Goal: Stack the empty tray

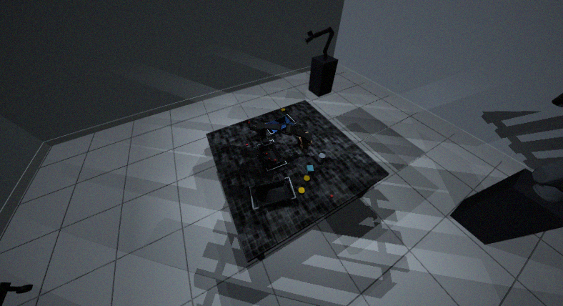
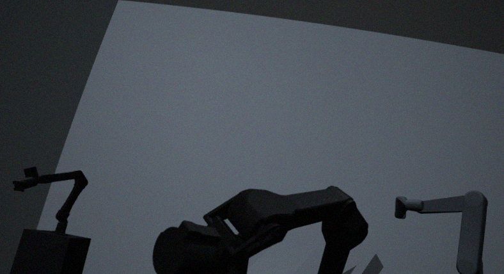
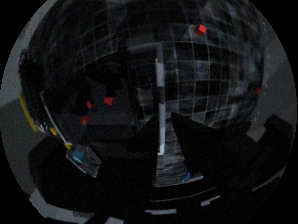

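Observation:
The loaded tray (image 1: 271, 157) (image 3: 100, 112) is dark, holds small red blocks and stands mid-table. Its near wire bar (image 1: 276, 166) lies out over its near end. The far bar shows as a pale line, which also runs up from between my fingertips in the wrist view (image 3: 160, 83). The empty tray (image 1: 272, 193) lies nearer the front with its bars out. My gripper (image 1: 258, 131) (image 3: 164, 115) is low over the loaded tray's far end. Its fingers stand narrow with nothing held. In the exterior view my arm (image 2: 282, 215) shows as a silhouette between two other arms.
A blue panel (image 1: 276, 123) lies under the arm at the back. Yellow discs (image 1: 301, 189), a teal block (image 1: 310, 168), a pale disc (image 1: 322, 155) and small red bits (image 1: 331, 195) lie right of the trays. A black pedestal (image 1: 322, 75) stands beyond the table.

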{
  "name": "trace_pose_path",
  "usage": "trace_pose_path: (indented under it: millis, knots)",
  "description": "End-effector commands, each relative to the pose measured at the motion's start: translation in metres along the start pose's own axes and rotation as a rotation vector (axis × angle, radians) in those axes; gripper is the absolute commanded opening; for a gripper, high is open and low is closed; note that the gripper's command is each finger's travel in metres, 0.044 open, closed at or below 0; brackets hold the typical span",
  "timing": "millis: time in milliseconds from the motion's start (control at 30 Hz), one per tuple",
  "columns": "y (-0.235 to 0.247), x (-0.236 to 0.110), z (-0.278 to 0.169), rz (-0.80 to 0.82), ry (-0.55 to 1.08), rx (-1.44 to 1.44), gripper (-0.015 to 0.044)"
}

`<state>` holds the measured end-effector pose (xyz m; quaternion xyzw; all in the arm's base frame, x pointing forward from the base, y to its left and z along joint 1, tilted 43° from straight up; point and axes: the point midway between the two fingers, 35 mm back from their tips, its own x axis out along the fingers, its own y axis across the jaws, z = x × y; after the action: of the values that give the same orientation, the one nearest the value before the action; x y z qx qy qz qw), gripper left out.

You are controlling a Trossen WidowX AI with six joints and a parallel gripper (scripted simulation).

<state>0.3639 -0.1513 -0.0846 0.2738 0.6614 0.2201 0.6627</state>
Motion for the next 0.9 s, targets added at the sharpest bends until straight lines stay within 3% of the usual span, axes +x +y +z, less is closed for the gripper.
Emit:
trace_pose_path:
  millis: [0, 267, 500, 867]
  knots:
    - [0.002, 0.018, -0.002, 0.008, 0.005, 0.006, 0.0089]
    - [0.003, 0.027, -0.003, 0.009, 0.005, 0.006, 0.0089]
    - [0.016, 0.003, -0.003, 0.009, 0.005, 0.006, 0.0089]
    - [0.044, -0.007, -0.002, 0.010, 0.006, 0.007, 0.0089]
